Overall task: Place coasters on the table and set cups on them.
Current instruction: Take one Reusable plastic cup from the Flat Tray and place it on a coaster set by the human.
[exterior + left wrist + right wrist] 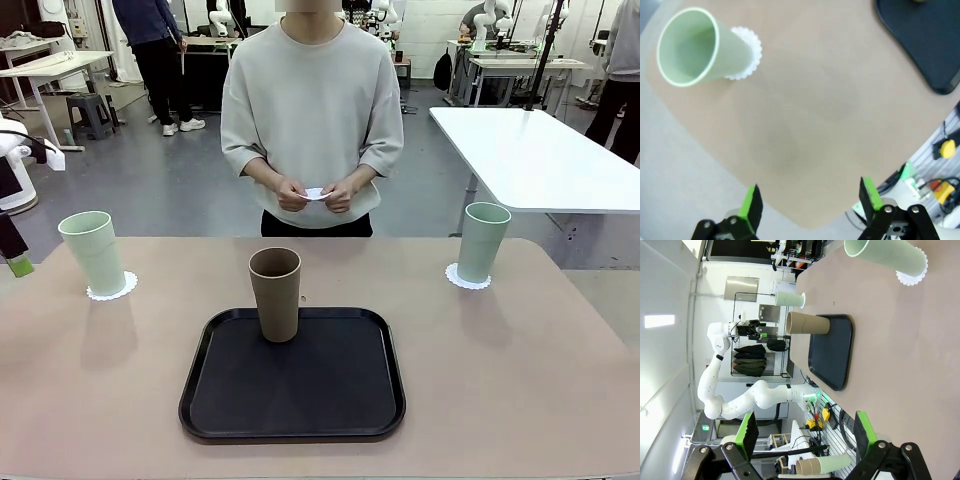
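Observation:
A pale mint cup [92,252] stands on a white lacy coaster [112,290] at the table's [520,380] left side, and a second mint cup [483,241] stands on a coaster [467,278] at the right. The brown cup [275,293] is upright at the back of the black tray [292,375]. The person holds a third coaster [316,194] in both hands at waist height. My left gripper [810,200] is open and empty above the table's edge, away from the left mint cup [687,47]. My right gripper [805,432] is open and empty, far from the right mint cup [885,255].
A white-topped table [530,150] stands behind at the right. A yellow button box [945,148] and cables lie beyond the table's near edge. Bare tabletop lies between the tray and each mint cup.

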Tool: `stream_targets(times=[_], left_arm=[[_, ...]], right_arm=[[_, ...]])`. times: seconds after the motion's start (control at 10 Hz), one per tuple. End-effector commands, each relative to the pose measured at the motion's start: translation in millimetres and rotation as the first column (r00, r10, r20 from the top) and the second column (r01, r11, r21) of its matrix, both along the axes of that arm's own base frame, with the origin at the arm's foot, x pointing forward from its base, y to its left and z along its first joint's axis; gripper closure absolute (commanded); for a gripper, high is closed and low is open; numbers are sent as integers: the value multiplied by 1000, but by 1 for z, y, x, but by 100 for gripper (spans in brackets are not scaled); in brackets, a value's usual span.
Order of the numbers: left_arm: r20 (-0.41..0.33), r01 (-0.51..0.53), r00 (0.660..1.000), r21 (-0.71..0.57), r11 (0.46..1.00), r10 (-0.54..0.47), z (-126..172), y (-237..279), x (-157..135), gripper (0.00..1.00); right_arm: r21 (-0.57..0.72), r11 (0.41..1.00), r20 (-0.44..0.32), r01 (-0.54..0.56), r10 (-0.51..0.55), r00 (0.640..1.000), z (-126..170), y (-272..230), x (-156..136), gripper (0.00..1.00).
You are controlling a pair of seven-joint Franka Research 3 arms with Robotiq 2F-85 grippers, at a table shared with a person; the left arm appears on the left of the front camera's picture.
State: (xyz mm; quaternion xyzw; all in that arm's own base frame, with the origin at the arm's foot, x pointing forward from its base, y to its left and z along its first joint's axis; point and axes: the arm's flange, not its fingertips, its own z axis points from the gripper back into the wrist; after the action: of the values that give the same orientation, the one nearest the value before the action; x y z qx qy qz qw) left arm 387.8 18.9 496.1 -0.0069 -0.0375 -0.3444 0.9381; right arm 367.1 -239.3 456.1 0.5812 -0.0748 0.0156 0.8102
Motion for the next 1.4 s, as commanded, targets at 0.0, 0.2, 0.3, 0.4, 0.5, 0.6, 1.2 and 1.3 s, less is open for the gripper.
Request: stream_targets(times=[0.0,0.2,0.3,0.4,0.5,0.6,1.2,1.3], left_arm=[[-12,-11,1000,25,1000,11,-2,1,0,0],[-12,-11,1000,25,1000,11,-2,1,0,0],[-12,-11,1000,25,1000,11,-2,1,0,0],[-12,-11,1000,25,1000,11,-2,1,0,0],[-12,-11,1000,25,1000,11,-2,1,0,0],[-12,-11,1000,25,1000,11,-2,1,0,0],[-41,-59,998,-444,894,45,41,2,11,0],[-66,-85,996,-592,802,57,36,23,10,0]], right_arm=[[1,1000,-14,7,-7,1000,1,0,0,0],[1,1000,-14,7,-7,1000,1,0,0,0],[1,1000,-14,7,-7,1000,1,0,0,0],[1,1000,-14,7,-7,1000,1,0,0,0],[1,1000,-14,7,-7,1000,1,0,0,0],[1,1000,-14,7,-7,1000,1,0,0,0],[1,1000,-14,7,-7,1000,1,0,0,0],[1,1000,-14,7,-7,1000,1,0,0,0]])
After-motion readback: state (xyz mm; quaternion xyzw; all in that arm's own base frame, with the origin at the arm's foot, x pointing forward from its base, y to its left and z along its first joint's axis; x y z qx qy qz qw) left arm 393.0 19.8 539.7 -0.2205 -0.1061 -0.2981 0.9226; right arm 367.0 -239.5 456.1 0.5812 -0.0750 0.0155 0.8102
